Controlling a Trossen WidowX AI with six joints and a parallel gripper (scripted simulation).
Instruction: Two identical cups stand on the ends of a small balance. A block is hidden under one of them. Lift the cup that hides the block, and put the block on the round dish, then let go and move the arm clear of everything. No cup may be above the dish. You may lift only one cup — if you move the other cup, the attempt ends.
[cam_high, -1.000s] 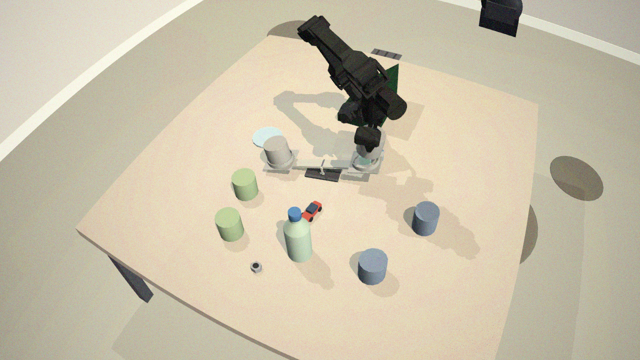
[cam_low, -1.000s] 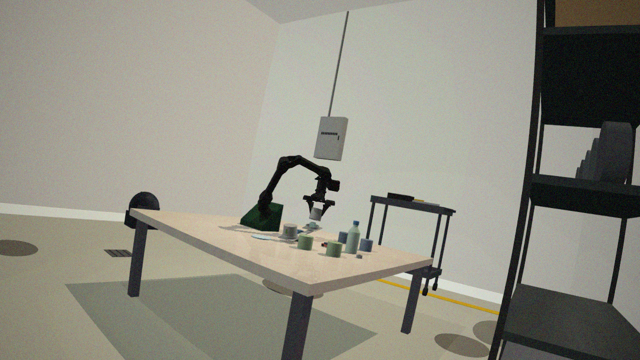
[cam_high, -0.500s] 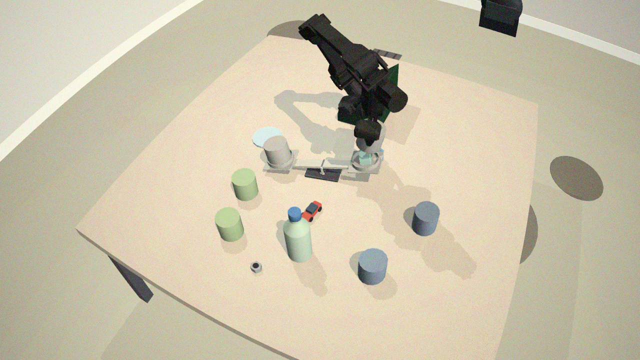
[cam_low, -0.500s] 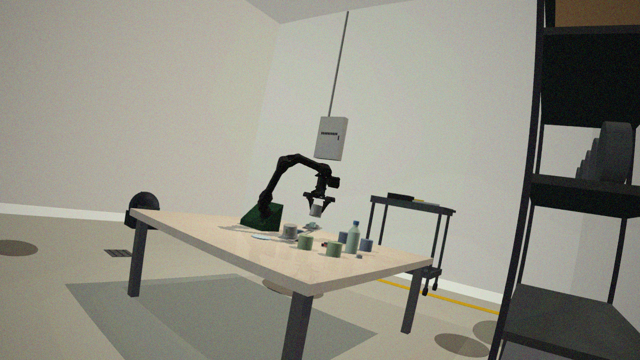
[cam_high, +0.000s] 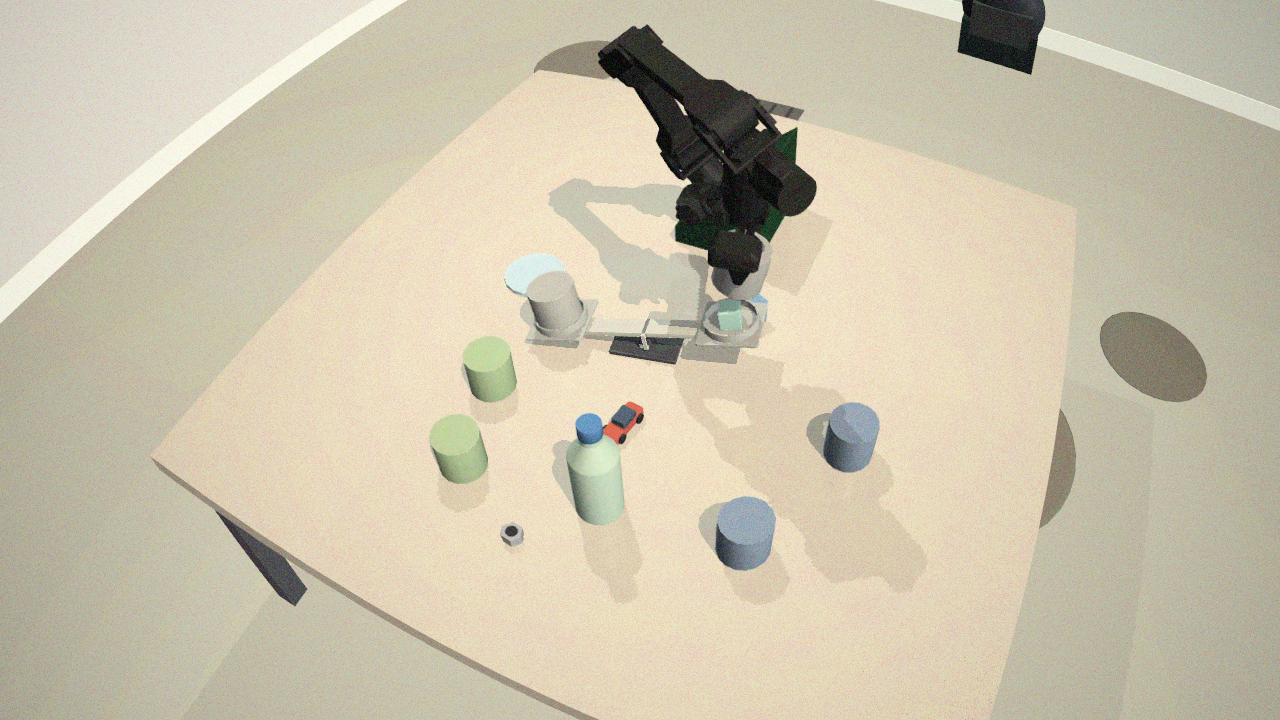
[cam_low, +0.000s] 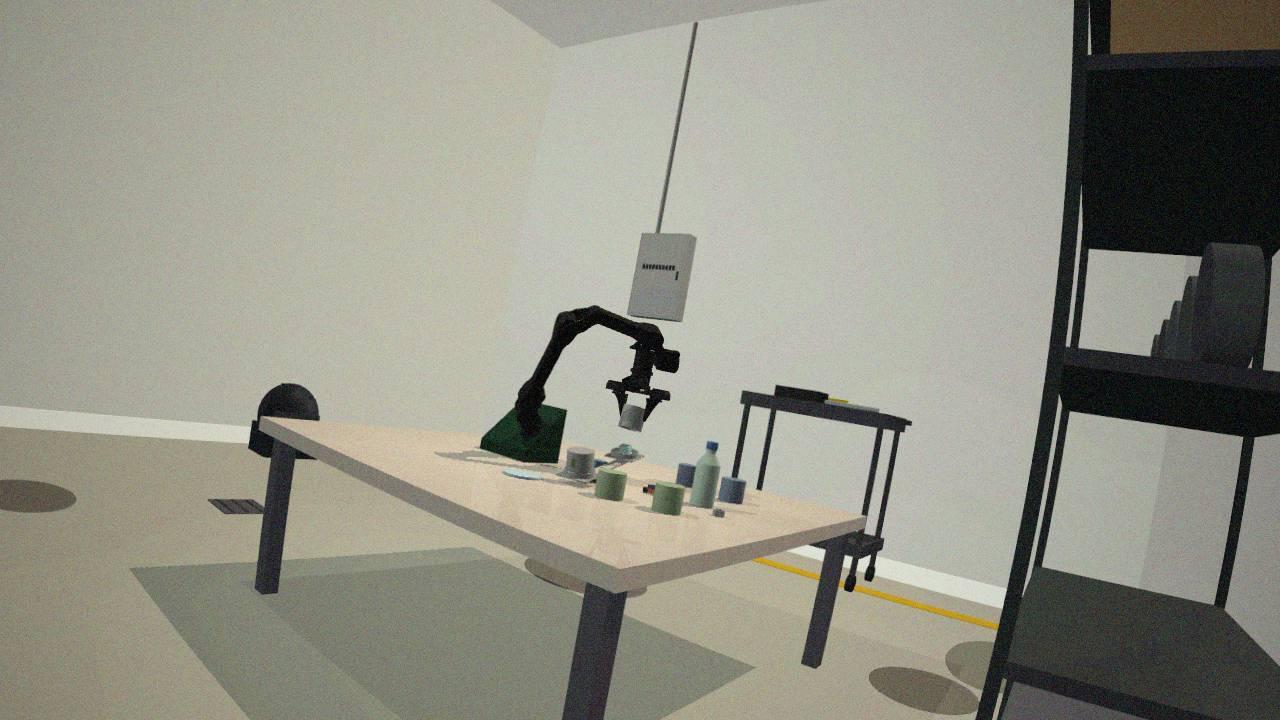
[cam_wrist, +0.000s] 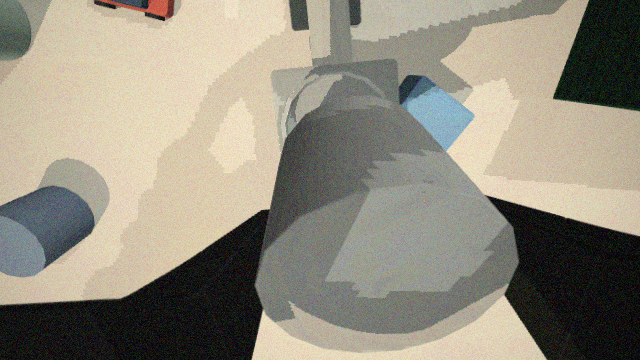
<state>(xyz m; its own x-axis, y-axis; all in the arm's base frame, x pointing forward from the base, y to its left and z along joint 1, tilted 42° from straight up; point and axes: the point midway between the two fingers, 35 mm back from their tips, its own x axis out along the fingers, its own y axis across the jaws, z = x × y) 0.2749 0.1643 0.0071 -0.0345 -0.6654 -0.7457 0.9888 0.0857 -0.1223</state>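
Observation:
My gripper (cam_high: 739, 266) (cam_low: 632, 414) is shut on a grey cup (cam_high: 756, 279) (cam_low: 631, 419) (cam_wrist: 395, 240) and holds it above the right pan of the balance (cam_high: 617, 328) (cam_wrist: 320, 40), as seen in the top view. A pale green block (cam_high: 729, 315) sits uncovered inside that pan's ring; the held cup hides it in the wrist view. The other grey cup (cam_high: 554, 302) (cam_low: 580, 462) stands on the left pan. The round pale blue dish (cam_high: 525, 272) (cam_low: 521, 474) lies behind that cup and looks empty where it shows.
A blue block (cam_high: 760, 301) (cam_wrist: 442, 114) lies beside the right pan. Two green cylinders (cam_high: 490, 369) (cam_high: 460, 450), two blue cylinders (cam_high: 850, 438) (cam_high: 744, 534), a bottle (cam_high: 597, 483) (cam_low: 705, 479), a red car (cam_high: 623, 421) and a nut (cam_high: 512, 534) stand farther forward.

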